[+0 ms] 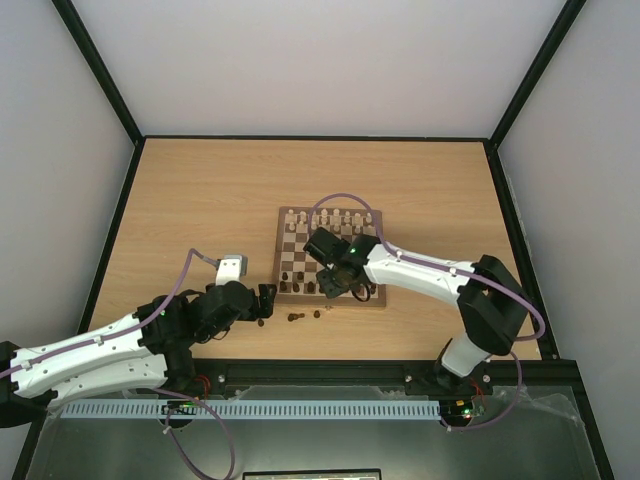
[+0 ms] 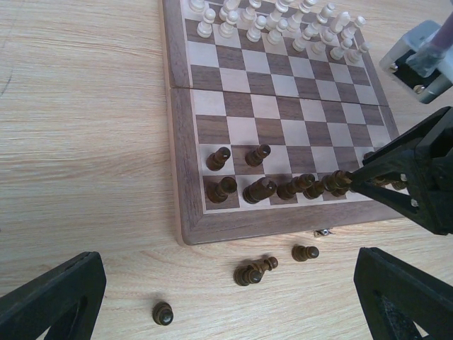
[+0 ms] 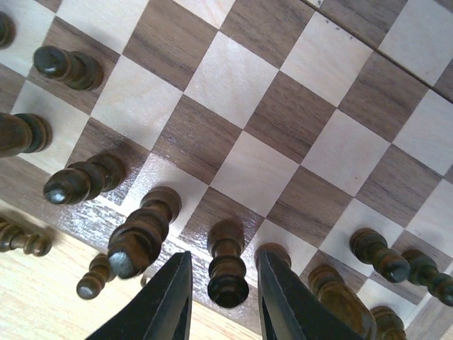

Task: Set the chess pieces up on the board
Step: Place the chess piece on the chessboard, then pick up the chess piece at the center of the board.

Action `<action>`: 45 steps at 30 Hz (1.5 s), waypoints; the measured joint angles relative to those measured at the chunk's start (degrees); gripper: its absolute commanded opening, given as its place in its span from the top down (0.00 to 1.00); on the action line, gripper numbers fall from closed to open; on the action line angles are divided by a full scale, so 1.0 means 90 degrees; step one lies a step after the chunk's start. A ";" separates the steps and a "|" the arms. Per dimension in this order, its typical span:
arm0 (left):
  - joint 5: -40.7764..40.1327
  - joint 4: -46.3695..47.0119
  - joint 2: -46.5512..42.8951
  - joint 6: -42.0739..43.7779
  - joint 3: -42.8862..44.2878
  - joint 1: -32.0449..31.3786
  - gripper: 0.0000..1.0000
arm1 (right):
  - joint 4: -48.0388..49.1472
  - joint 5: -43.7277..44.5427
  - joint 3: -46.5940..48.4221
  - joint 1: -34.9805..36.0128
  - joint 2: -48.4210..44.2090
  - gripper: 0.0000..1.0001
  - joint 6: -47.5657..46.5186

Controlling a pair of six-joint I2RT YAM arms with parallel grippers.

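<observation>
The board (image 1: 330, 301) lies mid-table, and several dark chess pieces stand on its near rows (image 2: 259, 190). Three more dark pieces sit off the board on the table: one upright (image 2: 163, 313), one tipped over (image 2: 253, 271), one by the board's edge (image 2: 305, 252). My right gripper (image 3: 223, 258) is open over the near row. A dark piece (image 3: 228, 273) stands upright on its square between the fingers (image 3: 166, 304), with a gap on each side. My left gripper (image 2: 226, 297) hangs open and empty above the loose pieces.
Pale cream pieces (image 2: 276, 21) fill the board's far rows. In the left wrist view the right arm's black gripper (image 2: 417, 170) reaches in over the board's near right corner. A small metal clasp (image 2: 323, 231) sticks out of the board's near edge.
</observation>
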 measured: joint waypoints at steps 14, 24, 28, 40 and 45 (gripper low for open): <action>-0.0053 0.0129 0.0352 0.0289 0.0529 0.0000 0.01 | 0.0090 -0.0284 -0.0134 0.0017 -0.1462 0.09 0.0199; -0.0090 0.0457 0.0425 0.0631 0.0665 0.0000 0.01 | 0.0313 -0.0488 -0.0651 0.0017 -0.3036 0.01 0.0442; -0.0112 0.0517 0.0733 0.0743 0.0986 0.0000 0.01 | 0.0529 -0.0542 -0.0661 0.0017 -0.3436 0.01 0.0653; -0.0039 0.0780 0.1603 0.1107 0.1617 0.0194 0.01 | 0.0843 -0.0588 -0.0877 0.0017 -0.3878 0.01 0.0663; 0.0199 0.0889 0.1617 0.1260 0.1617 0.0556 0.01 | 0.1292 -0.0624 -0.1224 0.0017 -0.4549 0.01 0.0537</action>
